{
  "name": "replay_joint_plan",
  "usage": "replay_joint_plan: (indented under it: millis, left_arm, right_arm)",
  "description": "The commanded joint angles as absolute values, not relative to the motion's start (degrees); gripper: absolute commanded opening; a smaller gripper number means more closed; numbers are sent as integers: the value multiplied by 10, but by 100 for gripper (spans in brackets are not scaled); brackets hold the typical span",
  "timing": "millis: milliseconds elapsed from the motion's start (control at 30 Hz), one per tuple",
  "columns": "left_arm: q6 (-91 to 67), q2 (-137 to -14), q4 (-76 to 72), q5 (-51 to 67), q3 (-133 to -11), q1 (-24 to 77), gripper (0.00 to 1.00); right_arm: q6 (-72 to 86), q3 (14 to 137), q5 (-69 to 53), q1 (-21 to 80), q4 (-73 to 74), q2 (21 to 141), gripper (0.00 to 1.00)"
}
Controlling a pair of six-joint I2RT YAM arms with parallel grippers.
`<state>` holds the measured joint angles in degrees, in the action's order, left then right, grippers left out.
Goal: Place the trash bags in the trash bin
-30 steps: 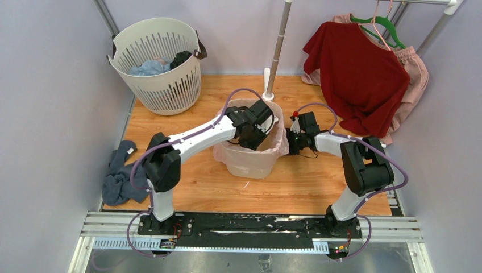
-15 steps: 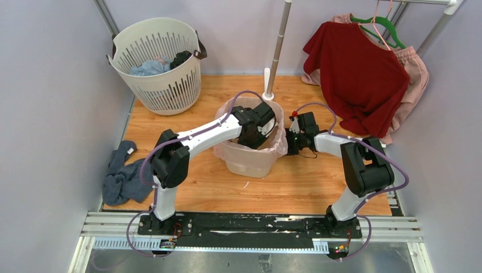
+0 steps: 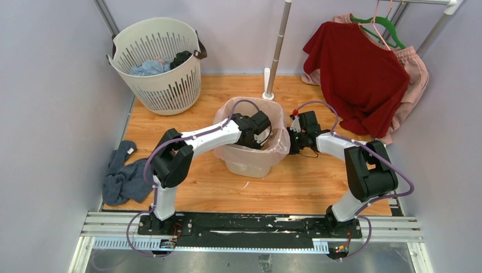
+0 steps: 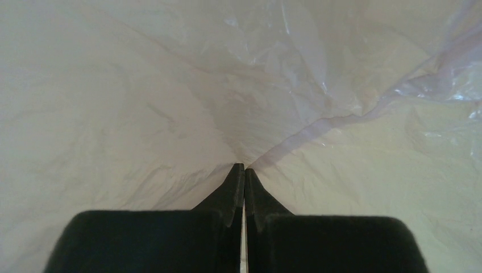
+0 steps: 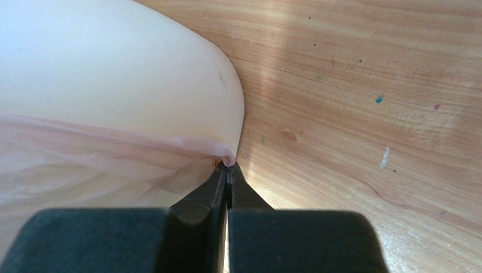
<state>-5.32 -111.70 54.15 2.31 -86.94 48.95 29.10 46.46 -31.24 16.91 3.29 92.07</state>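
Top view, count: one trash bin [image 3: 250,168], one trash bag [image 3: 277,149], two arms, one slotted white basket [image 3: 156,85], one red shirt [image 3: 355,74], one green hanger [image 3: 392,31] and one blue-grey cloth [image 3: 122,179] were pictured.
Top view, bag: the pale-pink film was seen lining the bin at the middle of the wooden table [image 3: 295,187], its edge folded out over the rim.
Top view, arms: the left gripper [image 3: 262,141] was lowered inside the bin; the right gripper [image 3: 291,145] was held at the bin's right side, outside it.
Left wrist, tool: the fingers were closed flat together, tips against the crinkled film; whether film was pinched could not be told.
Left wrist, bag: one long crease was seen running from the tips to the upper right.
Right wrist, tool: the fingers were closed, with the bag's edge drawn to a point between the tips.
Right wrist, bin: the cream wall was shown just beside the tips, and the floorboards to the right.
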Motion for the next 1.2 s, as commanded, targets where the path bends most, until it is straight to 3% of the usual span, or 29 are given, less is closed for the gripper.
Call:
replay_joint_plan:
  millis: [0, 767, 1167]
  left_arm:
    - [-44, -1129, 533, 42, -872, 483, 0]
    - [-45, -1118, 531, 42, -873, 477, 0]
    - [-54, -1026, 545, 1, -936, 477, 19]
  right_arm:
    - [283, 463, -307, 179, 51, 904, 0]
    - [285, 461, -308, 180, 51, 904, 0]
    - [286, 466, -308, 180, 60, 893, 0]
